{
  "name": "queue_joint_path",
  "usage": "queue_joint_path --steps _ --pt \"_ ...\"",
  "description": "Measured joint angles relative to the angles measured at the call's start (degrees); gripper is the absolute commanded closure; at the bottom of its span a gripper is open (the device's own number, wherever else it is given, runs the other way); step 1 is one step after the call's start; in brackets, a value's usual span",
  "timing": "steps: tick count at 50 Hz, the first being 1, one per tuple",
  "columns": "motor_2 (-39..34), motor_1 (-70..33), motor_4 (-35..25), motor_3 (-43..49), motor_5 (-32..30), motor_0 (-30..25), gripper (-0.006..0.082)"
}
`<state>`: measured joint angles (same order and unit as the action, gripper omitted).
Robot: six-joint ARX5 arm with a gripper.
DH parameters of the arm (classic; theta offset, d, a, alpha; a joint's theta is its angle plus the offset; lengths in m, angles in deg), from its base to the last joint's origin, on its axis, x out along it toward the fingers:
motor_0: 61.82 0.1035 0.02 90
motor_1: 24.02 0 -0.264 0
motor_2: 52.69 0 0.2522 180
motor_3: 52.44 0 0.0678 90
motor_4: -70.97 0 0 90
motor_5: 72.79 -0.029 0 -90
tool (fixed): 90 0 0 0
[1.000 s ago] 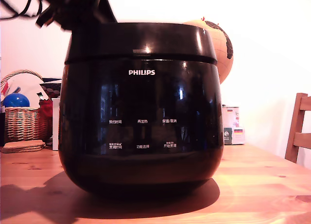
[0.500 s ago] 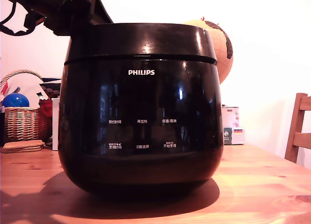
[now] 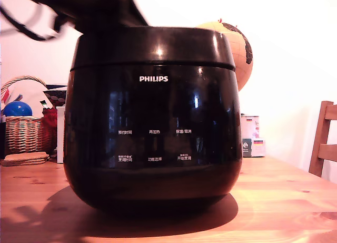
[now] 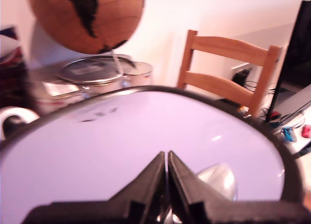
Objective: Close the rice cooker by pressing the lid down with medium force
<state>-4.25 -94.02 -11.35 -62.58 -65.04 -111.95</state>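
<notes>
We hover over the rice cooker (image 3: 152,122) on the worktop (image 3: 284,201), our jaws clenched together, empty, with the lid (image 4: 141,136) directly beneath their tips. It looks stiff, glossy and slippery, so we judge a flat push near its centre beats any grasp.

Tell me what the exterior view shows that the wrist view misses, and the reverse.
Only the exterior view shows the rice cooker front with its PHILIPS logo, the wicker basket and the blue ball. Only the wrist view shows the gripper, jaws together, above the lid's glossy top, plus a round metal cover. Both show the lid, the globe and the wooden chair.
</notes>
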Motion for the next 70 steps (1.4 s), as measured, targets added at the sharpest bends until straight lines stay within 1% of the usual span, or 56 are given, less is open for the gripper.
queue_joint_path --steps 21,28,31,32,38,46,47,49,50,52,53,56,57,63,64,70 --pt "-0.37 -1.97 0.98 -5.07 -1.53 -0.85 0.0788" --pt "-0.87 0.31 0.79 -4.35 -2.03 -0.87 0.0788" --pt "-1.27 1.73 0.7 -3.43 -2.99 -0.87 0.0788" --pt "-1.44 2.25 0.55 -3.13 -4.22 -0.87 0.0788" --pt "-3.1 5.84 0.39 -1.01 -5.53 -0.48 0.0788" --pt "-3.85 10.54 1.62 0.17 -7.93 1.51 0.0788" --pt "-3.85 11.26 1.79 0.2 -9.57 1.84 0.0788" --pt "-3.82 13.18 1.92 0.31 -9.64 2.56 0.0788" --pt "-3.82 14.1 2.49 0.35 -11.43 2.89 0.0788" --pt "-3.82 15.91 2.86 0.33 -11.56 3.5 0.0788" --pt "-3.82 16.68 3.19 0.33 -13.11 3.74 0.0788" --pt "-3.82 19.12 4.37 0.35 -13.33 4.68 0.0788" --pt "-3.82 19.76 4.63 0.39 -14.64 4.96 0.0788" --pt "-3.8 22.97 6.78 2.12 -15.96 7.58 0.0788" --pt "-3.78 23.37 7.26 2.54 -17.66 8.09 0.0788" --pt "-3.78 25.44 7.72 5.11 -18.82 11.82 0.0788"
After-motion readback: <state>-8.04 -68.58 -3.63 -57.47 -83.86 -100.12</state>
